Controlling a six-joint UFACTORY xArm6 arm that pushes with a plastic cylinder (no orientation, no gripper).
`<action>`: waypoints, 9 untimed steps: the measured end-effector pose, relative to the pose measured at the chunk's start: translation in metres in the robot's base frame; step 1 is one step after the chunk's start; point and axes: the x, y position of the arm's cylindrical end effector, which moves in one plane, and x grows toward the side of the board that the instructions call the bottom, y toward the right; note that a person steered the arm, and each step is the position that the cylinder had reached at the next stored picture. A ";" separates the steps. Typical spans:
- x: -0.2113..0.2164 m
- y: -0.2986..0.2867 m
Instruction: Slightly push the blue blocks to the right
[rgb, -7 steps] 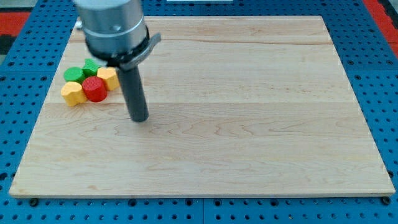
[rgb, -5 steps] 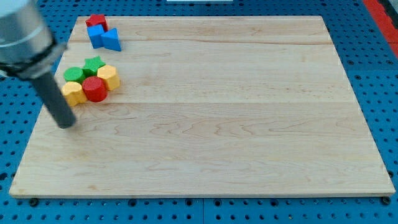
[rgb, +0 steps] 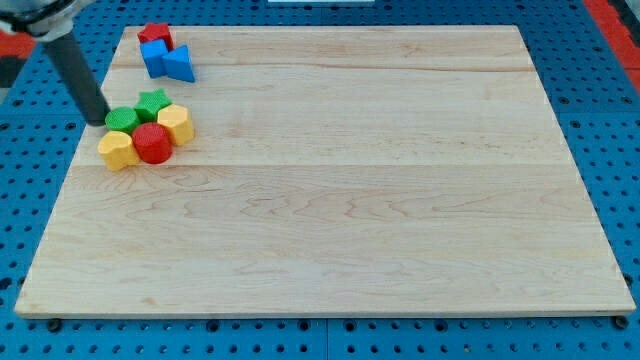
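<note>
Currently my tip (rgb: 97, 120) at bench (rgb: 350, 200) left edge, just left of green block (rgb: 121, 119); no jaws on rig. Blue blocks (rgb: 166, 61) near top-left corner, beside red block (rgb: 154, 35). Best: bring tip to their left side, short gentle rightward shove.

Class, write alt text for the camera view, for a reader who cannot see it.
My tip sits at the wooden board's left edge, just left of a green block in a cluster with a green star, red cylinder and two yellow blocks. Two blue blocks and a red block lie at the view's top left.
</note>
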 end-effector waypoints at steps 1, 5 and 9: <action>-0.032 -0.024; -0.106 -0.035; -0.087 0.042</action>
